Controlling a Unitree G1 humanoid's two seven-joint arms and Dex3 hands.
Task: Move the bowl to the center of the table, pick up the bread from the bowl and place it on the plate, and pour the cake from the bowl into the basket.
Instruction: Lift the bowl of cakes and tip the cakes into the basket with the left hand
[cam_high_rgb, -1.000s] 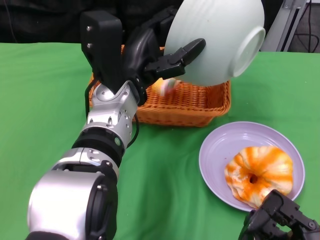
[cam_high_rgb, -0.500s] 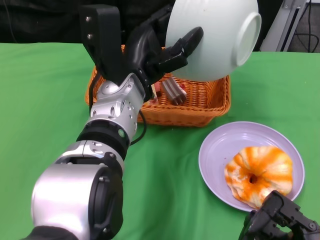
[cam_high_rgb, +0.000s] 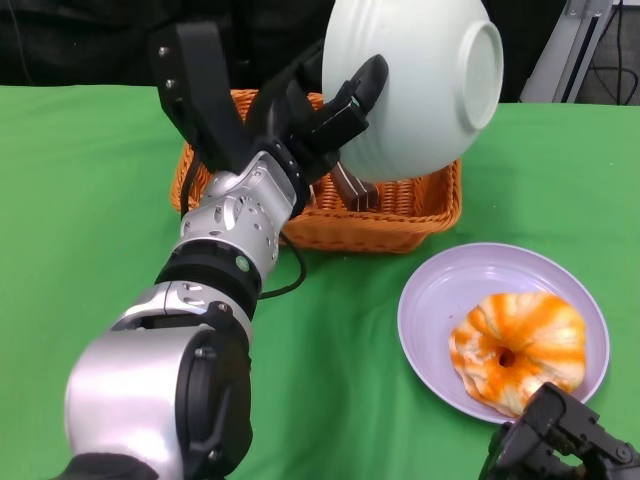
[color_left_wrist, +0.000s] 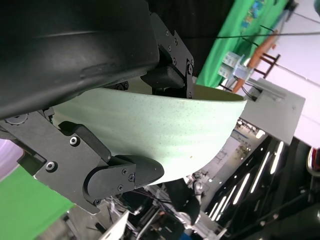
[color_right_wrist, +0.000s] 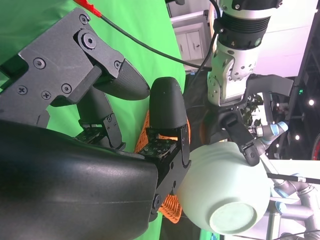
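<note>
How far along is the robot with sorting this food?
Nearly finished, it seems. The bread already sits on the purple plate. The left hand grips the pale green bowl, tipped above the orange basket, where a brown piece, likely the cake, lies inside. The right hand waits by the plate, holding nothing visible. Probably only finishing the pouring and putting the bowl down remain.

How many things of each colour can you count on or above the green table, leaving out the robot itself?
Pale green: 1, the bowl, held tipped over the basket by the left robot hand
Orange: 2, the basket and the orange-and-white bread
Lilac: 1, the plate
Brown: 1, the cake in the basket
Total: 5
</note>
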